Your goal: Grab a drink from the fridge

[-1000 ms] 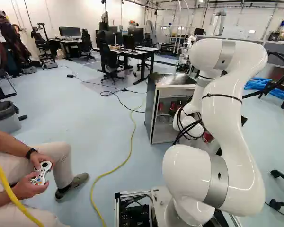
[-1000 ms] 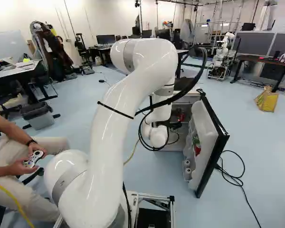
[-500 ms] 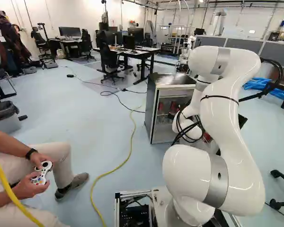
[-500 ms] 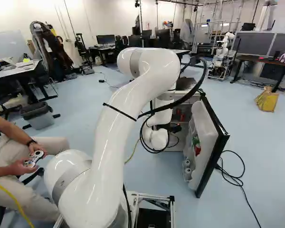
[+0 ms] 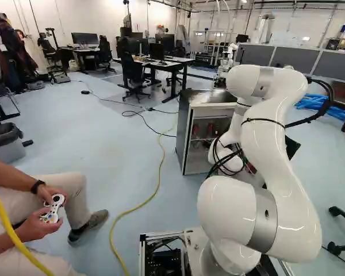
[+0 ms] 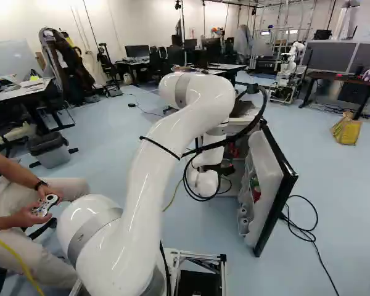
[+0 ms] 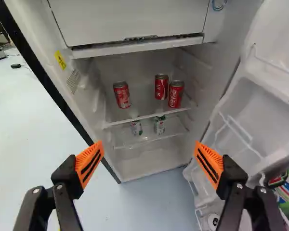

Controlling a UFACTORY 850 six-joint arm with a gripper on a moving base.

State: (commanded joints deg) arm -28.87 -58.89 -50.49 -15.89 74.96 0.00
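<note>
Red cans of drink stand up on the top shelf (image 7: 135, 113) inside the fridge (image 5: 183, 129). There are three. One red can (image 7: 122, 95) is by itself, on the side away from the door (image 6: 265, 166). The other two are close together on the door side: a red can a bit further back (image 7: 161, 86) and a red can nearer the front (image 7: 176, 94). I can't tell if those two touch. On the lower shelf (image 7: 149, 136) are two silver and green cans (image 7: 159, 125), a little way apart.

The pincer (image 6: 226, 168) is in front of the fridge, and its two fingers are spread wide. In the wrist view, the orange pads (image 7: 90, 163) face each other, and the cans are ahead of them, past the gap.

The fridge door is open. Low down in it are some round white things (image 7: 213, 221) and something red and green (image 6: 256, 190).

The big white arm (image 5: 276, 149) bends over toward the fridge. A yellow cord (image 5: 155, 190) wiggles along the floor, and a black cord (image 6: 314, 240) loops near the door. Far behind, at the right of the right base view, is another robot (image 6: 290, 61), and nearer is a yellow bag (image 6: 345, 131).
</note>
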